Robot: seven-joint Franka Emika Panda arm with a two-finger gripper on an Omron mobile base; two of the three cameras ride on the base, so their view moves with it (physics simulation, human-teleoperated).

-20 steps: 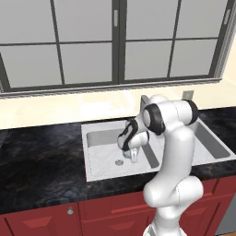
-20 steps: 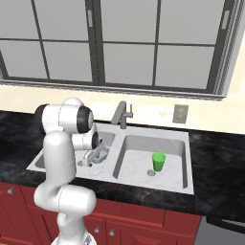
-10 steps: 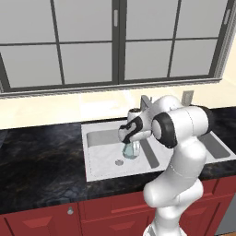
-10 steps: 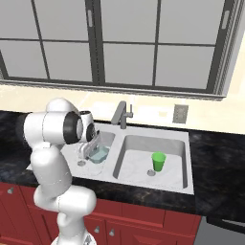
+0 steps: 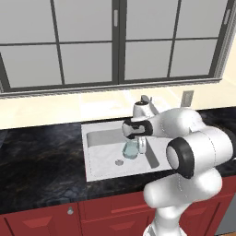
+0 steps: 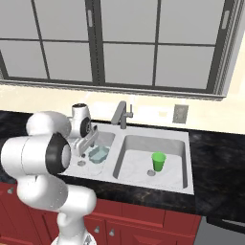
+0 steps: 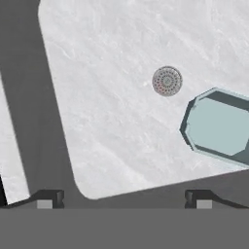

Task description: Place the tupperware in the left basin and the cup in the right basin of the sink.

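At centre frame we see the tupperware (image 5: 130,149) resting in the left basin (image 5: 103,152) beside its drain (image 7: 167,80), the gripper (image 7: 124,198) above it spread wide and empty; the cup (image 6: 158,161) stands in the right basin (image 6: 139,165).

The sink (image 6: 189,143) sits in a black marbled counter (image 6: 215,158) below a dark-framed window (image 6: 119,43). In the left basin (image 6: 107,139) the tupperware (image 6: 98,154) lies on the floor, just beside the round drain (image 6: 81,163). The hand (image 6: 87,142) hangs above that basin, apart from the tupperware, with nothing between its fingers. In the right basin (image 6: 139,153) the cup (image 6: 158,161) stands upright, next to that bowl's drain. A grey faucet (image 6: 122,114) rises behind the divider. Red cabinets (image 6: 153,225) run under the counter.
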